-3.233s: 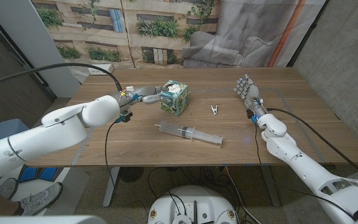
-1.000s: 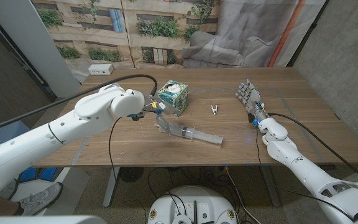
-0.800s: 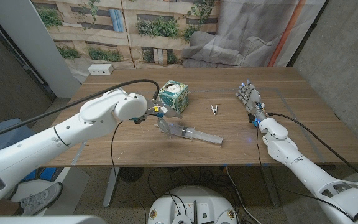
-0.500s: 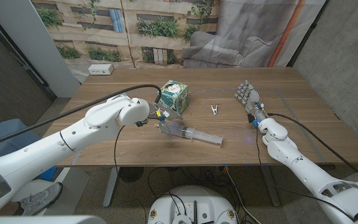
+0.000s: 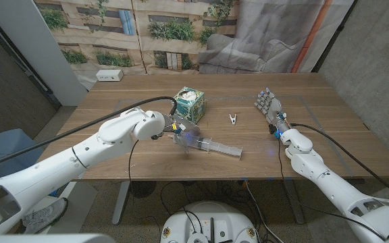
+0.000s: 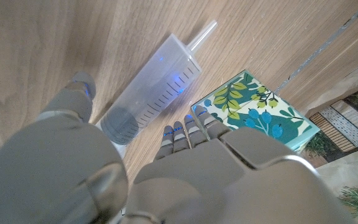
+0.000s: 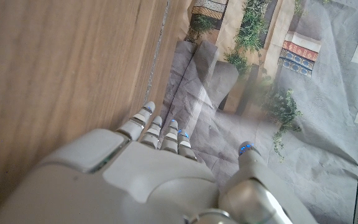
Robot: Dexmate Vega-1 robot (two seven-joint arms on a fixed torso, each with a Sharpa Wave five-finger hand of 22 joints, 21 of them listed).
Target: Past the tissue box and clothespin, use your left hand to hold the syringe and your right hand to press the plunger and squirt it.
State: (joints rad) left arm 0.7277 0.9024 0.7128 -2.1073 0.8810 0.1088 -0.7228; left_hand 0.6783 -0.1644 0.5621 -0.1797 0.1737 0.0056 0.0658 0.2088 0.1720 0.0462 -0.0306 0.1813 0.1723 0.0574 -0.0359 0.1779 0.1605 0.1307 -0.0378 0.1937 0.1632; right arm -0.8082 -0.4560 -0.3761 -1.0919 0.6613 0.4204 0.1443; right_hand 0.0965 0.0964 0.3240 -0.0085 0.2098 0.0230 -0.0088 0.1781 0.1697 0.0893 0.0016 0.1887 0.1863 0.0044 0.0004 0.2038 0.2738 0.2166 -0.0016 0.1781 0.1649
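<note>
The clear syringe [image 5: 211, 145] lies on the wooden table [image 5: 316, 138], its plunger pointing toward the right. My left hand [image 5: 183, 133] hangs over the barrel's left end. In the left wrist view the thumb [image 6: 79, 93] is on one side of the syringe barrel [image 6: 151, 90] and the fingers [image 6: 185, 132] on the other, apart, with no plain grip. The leaf-patterned tissue box [image 5: 190, 106] [image 6: 253, 118] stands just behind, and the clothespin [image 5: 233, 119] lies to its right. My right hand [image 5: 269, 103] [image 7: 154, 174] stands upright at the right with its fingers apart, holding nothing.
A white power strip [image 5: 109, 75] sits at the table's far left corner. A printed backdrop [image 5: 147, 30] and a grey curtain [image 5: 269, 34] hang behind the table. The left arm's black cable [image 5: 123, 152] loops over the table's front left.
My left hand has swung from beside the tissue box toward the front right and come down over the syringe's barrel. The right hand has stayed in place.
</note>
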